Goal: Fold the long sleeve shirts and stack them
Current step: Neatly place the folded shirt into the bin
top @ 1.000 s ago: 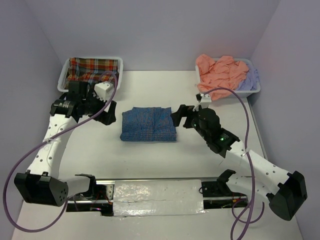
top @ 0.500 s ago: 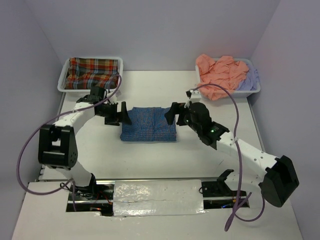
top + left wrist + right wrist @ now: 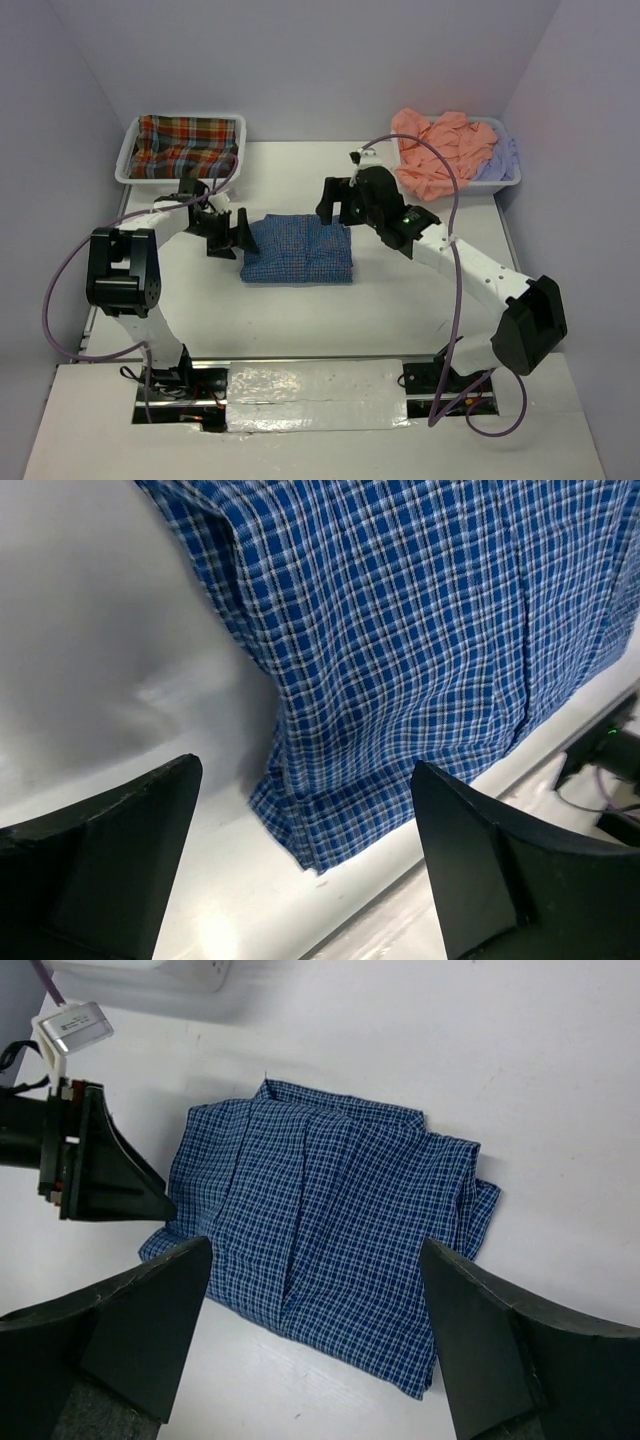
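Left wrist view is showing the folded blue checked cloth shirt (image 3: 420,630) looking soft, light and floppy. Left hand (image 3: 300,825) and right hand (image 3: 315,1335) are hovering spread apart, empty; pinching all layers at an edge seems wisest.

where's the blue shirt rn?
In the top view, the blue shirt lies folded mid-scene on the table, with the left hand at its left edge and the right hand over its far-right corner.

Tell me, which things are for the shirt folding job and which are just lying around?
For the job: blue checked shirt, red-green plaid shirt, orange shirt, lavender shirt, left white tray, right white tray.
Just lying about: nothing.
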You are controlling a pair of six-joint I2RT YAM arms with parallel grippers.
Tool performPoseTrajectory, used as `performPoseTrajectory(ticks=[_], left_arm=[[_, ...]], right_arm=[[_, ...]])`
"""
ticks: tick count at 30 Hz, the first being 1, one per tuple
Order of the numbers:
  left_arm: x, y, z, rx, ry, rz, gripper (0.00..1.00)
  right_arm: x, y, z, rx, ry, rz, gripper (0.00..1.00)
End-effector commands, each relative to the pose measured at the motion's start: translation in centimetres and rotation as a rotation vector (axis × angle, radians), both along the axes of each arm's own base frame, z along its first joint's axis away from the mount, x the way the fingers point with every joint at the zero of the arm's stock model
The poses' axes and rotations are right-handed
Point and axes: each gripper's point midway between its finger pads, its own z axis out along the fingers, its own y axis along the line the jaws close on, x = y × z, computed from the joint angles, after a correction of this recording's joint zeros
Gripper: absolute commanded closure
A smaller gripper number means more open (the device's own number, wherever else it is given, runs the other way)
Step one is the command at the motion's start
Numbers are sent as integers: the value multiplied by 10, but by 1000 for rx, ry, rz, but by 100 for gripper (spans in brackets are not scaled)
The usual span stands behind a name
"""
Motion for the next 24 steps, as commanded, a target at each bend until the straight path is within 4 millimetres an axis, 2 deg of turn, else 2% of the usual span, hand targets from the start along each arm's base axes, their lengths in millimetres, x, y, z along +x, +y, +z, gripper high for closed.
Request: performPoseTrajectory(ticks=[1,2,4,5,6,7,8,9,12,14,16,20,24], left_arm=[[11,-18,11,-100,-48,34,1],[13,-25,13,-118,-35,60,1],[22,-35,22,-146,-78,63,1],[19,-42,22,-150,-75,57,1],[17,-46,22,-161,-62,76,1],[18,-48,22,-166,-76,80,1],[10,-49,13,-159,-46,87,1],[6,-48,7,-155,-29,96,1],[-2,-43,-15,-113,5,113,1],[2,-42,-19,-104,4,118,1],[5,-43,-26,-93,16,116,1],[10,-50,-33,-116,30,94,1],[2,-54,-48,-136,67,79,1]], right_arm=[[-13,-5,12,7,38,10,9],[-15,-7,10,12,47,4,9],[-21,-10,-7,9,105,-6,9],[-23,-13,-16,17,139,-12,9],[-27,-13,-37,21,199,-17,9],[-27,-16,-49,25,232,-30,9],[-31,-16,-60,41,275,-24,10],[-31,-25,-83,44,337,-61,11],[-28,-34,-110,46,404,-93,12],[-28,-33,-127,26,452,-87,12],[-24,-33,-134,26,467,-76,12],[-26,-28,-163,11,537,-51,13],[-27,-19,-181,44,584,-20,17]])
